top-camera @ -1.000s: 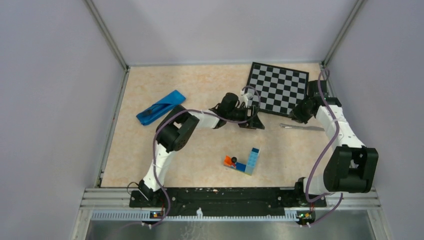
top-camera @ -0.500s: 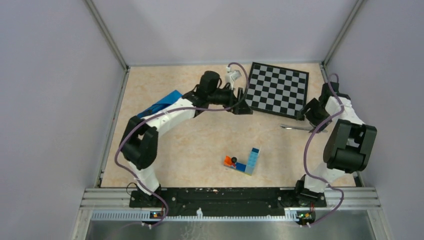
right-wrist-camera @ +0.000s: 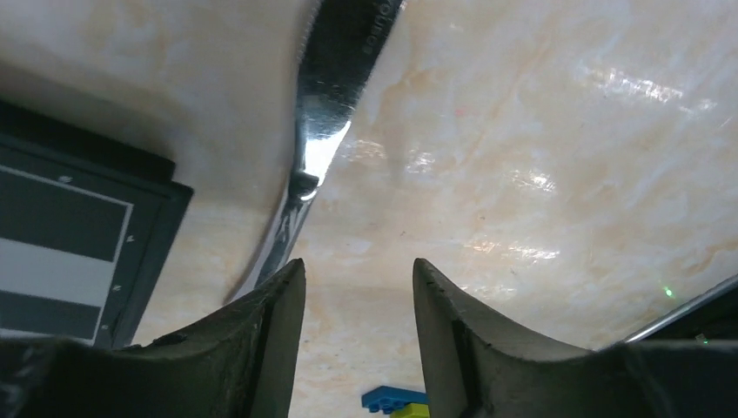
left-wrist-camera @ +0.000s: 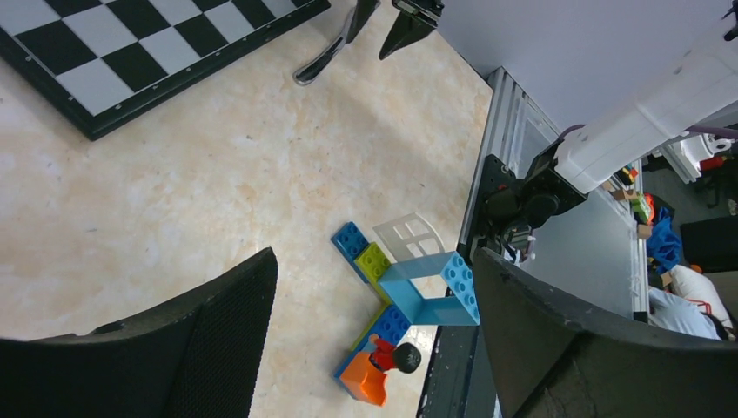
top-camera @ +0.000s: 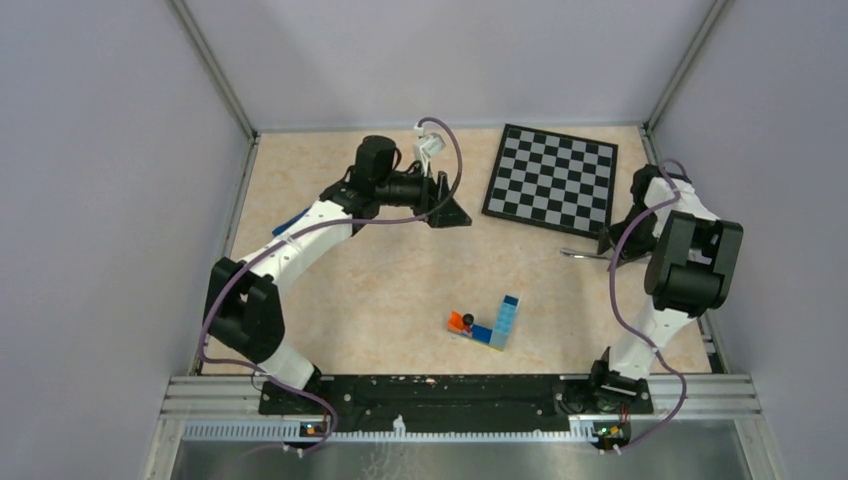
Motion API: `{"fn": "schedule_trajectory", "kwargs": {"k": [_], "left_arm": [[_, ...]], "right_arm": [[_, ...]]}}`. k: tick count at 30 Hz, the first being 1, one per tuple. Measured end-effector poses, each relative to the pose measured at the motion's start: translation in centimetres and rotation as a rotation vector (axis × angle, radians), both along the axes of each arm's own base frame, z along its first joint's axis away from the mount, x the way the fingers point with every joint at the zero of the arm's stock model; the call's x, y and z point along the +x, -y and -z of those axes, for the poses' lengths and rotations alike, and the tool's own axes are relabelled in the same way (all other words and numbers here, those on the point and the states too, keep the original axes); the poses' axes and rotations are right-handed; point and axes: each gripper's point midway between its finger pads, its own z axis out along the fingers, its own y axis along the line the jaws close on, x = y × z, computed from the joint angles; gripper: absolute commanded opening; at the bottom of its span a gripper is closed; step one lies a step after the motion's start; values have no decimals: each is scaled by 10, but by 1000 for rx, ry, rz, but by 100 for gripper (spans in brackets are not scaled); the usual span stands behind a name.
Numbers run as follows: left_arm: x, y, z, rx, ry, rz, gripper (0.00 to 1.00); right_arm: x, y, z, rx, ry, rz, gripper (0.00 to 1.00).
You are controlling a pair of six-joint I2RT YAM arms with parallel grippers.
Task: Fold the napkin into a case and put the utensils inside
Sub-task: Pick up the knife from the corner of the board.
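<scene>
Napkin (top-camera: 292,222) shows only as a blue sliver under the left arm, at the table's left side. Left gripper (top-camera: 450,213) hangs spread and empty beside the chessboard (top-camera: 552,178). Right gripper (right-wrist-camera: 357,283), fingers parted, grips nothing, poised at the knife (right-wrist-camera: 326,131), which lies flat by the board's near edge.

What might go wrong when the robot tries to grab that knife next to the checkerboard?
The knife lies flat on the table, thin and shiny, so the open right gripper might slip off it. It sits close to the chessboard corner, so a finger could bump the board. The left arm crosses over the napkin, hiding most of it, and might snag the cloth.
</scene>
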Motion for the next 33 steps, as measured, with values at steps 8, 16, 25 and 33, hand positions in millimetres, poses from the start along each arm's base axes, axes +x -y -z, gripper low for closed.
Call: {"fn": "schedule_trajectory", "kwargs": {"k": [8, 16, 25, 33], "left_arm": [[0, -13, 8, -20, -61, -1, 87], [-2, -12, 5, -39, -60, 15, 87], [-1, -14, 4, -52, -66, 18, 87], [5, -20, 3, -68, -75, 0, 87]], "right_arm": [[-10, -8, 15, 19, -29, 120, 41], [-4, -7, 15, 13, -8, 171, 41], [12, -5, 14, 15, 37, 206, 41], [20, -6, 30, 27, 40, 247, 37]]}}
